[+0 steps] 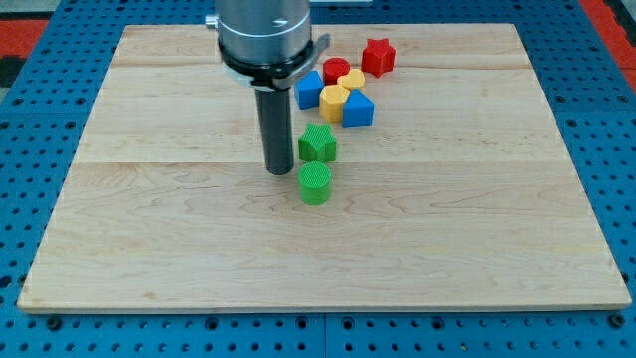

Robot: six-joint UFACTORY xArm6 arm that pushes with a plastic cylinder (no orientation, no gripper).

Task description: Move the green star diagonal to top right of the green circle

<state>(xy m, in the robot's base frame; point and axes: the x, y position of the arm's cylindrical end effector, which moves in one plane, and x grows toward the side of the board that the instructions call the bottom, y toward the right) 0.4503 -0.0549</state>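
The green star (318, 143) lies near the middle of the wooden board (149, 199). The green circle (315, 183) stands just below it, almost touching and a hair to the left. My tip (277, 170) rests on the board to the left of both green blocks, level with the gap between them and a short way from each. The dark rod rises from it to the arm's grey body at the view's top.
A cluster sits above and right of the star: a blue block (310, 90), a red cylinder (336, 71), two yellow blocks (334, 101) (351, 80), a blue block (358, 109). A red star (378, 57) lies farther up right.
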